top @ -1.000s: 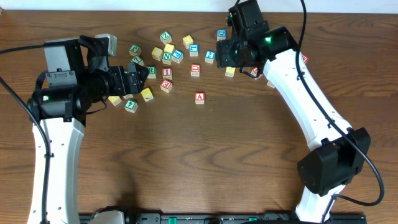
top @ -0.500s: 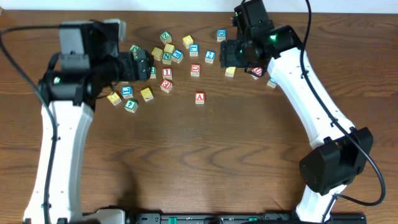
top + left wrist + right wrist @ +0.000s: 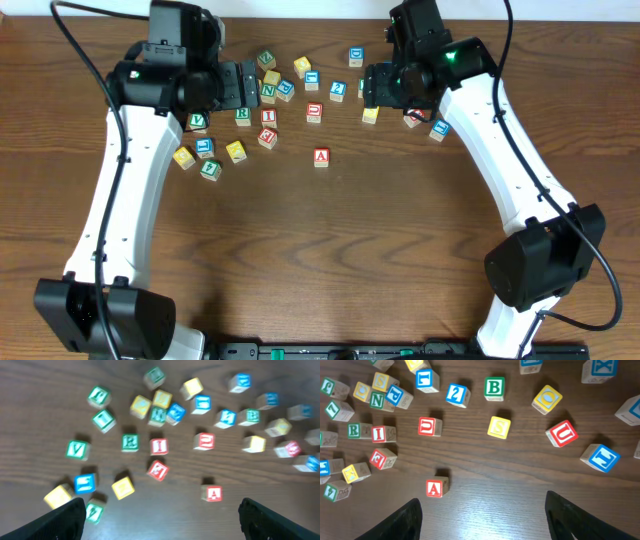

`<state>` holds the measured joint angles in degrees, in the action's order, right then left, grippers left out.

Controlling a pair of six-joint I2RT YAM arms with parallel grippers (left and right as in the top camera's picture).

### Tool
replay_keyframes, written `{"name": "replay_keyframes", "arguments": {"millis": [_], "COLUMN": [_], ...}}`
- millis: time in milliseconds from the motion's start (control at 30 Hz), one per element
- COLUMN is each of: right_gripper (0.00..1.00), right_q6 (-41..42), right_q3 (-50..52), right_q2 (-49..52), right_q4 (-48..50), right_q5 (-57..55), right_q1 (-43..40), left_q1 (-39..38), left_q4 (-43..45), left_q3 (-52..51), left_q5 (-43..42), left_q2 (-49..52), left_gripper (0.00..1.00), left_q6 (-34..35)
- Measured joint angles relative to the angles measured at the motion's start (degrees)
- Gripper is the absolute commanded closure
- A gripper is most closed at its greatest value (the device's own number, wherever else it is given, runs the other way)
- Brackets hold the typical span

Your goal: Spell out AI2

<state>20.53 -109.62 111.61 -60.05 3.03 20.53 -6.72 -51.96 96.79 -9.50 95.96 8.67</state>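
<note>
The red-framed "A" cube (image 3: 321, 156) sits alone on the wood, in front of the scattered cubes; it also shows in the left wrist view (image 3: 214, 493) and the right wrist view (image 3: 434, 488). The red "I" cube (image 3: 268, 117) (image 3: 159, 446) (image 3: 378, 433) lies left of it, in the cluster. The blue "2" cube (image 3: 338, 90) (image 3: 226, 417) (image 3: 456, 394) lies at the back, beside a green "B" (image 3: 494, 388). My left gripper (image 3: 245, 85) (image 3: 160, 527) is open and empty above the cluster's left part. My right gripper (image 3: 385, 90) (image 3: 482, 520) is open and empty above the right part.
Several other letter cubes lie across the back of the table: a red "U" (image 3: 429, 426), a yellow "S" (image 3: 499, 427), another red "U" (image 3: 562, 433), and green, yellow and blue ones at the left (image 3: 205, 147). The table's far edge (image 3: 300, 20) runs just behind them.
My left arm has swung from the table's left side back and to the right, over the cube cluster. My right gripper has shifted slightly right. No cube has moved.
</note>
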Motion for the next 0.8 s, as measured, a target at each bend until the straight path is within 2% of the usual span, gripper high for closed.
{"name": "replay_keyframes", "arguments": {"millis": [400, 800], "right_gripper": [0.27, 0.24], "right_q6": [0.5, 1.8], "right_q3": [0.0, 0.0], "right_q2": [0.0, 0.0], "right_q4": [-0.2, -0.4], "right_q5": [-3.5, -7.4], "right_q1": [-2.2, -4.3], "left_q1": [-0.4, -0.4], "left_q4": [-2.7, -3.1], "left_q3": [0.0, 0.0], "left_q5": [6.9, 8.4], "left_q2": [0.3, 0.3], "left_gripper": [0.04, 0.04], "left_q6": [1.6, 1.6]}}
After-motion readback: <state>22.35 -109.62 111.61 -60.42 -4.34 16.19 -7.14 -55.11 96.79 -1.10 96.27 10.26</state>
